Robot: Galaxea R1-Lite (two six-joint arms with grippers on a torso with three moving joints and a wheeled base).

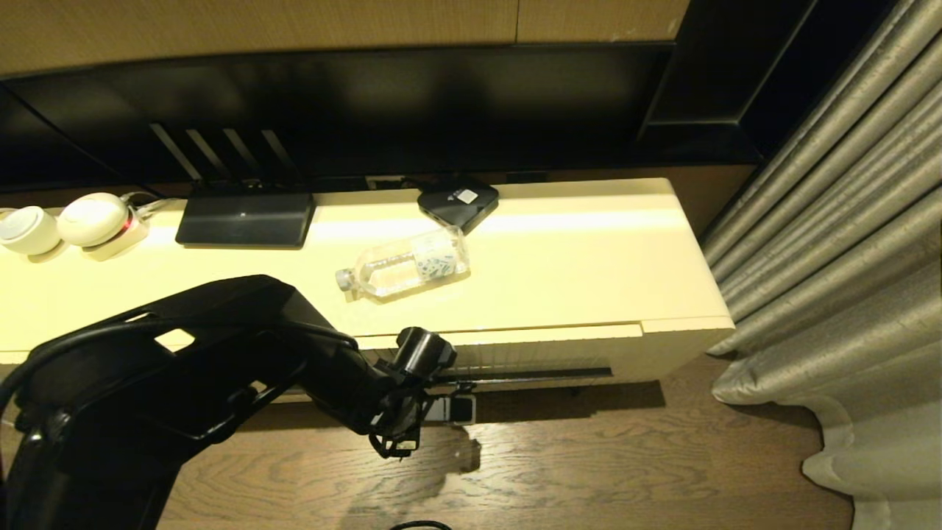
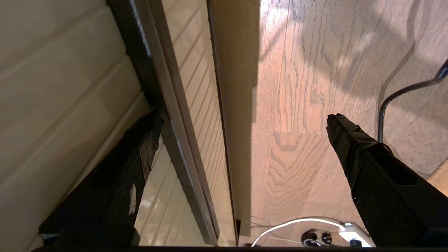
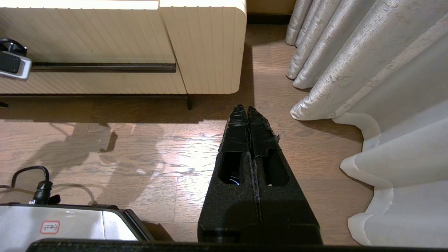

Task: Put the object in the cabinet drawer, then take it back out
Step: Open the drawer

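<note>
One bottle (image 1: 405, 263), clear plastic with a pale cap and a white label with bluish print, lay on its side on the cream bench top (image 1: 574, 258), just left of centre in the head view, cap pointing toward the lower left. We noted a black square box (image 1: 458, 200) just behind it and a flat black device (image 1: 245, 218) to its left; two white round items (image 1: 66, 224) sat at the far left edge of the frame.

We saw the cabinet drawer (image 1: 544, 353) below the bench edge, its ribbed cream front bordered by the long dark handle slot (image 1: 530, 374). We could not tell for certain whether it was fully closed.

We recorded the left gripper (image 1: 441, 394) low in the centre of the head view, at the drawer front near the left end of the slot. In the left wrist view its jaws stood wide apart and held nothing: one finger (image 2: 115, 182) lay against the ribbed front beside the dark slot, the other finger (image 2: 367, 164) hung over the wooden floor (image 2: 297, 105).

We found the right gripper (image 3: 249, 119) in the centre of its wrist view, jaws pressed together and empty, above the floor between the cabinet's corner and the grey curtain (image 3: 367, 70).
</note>
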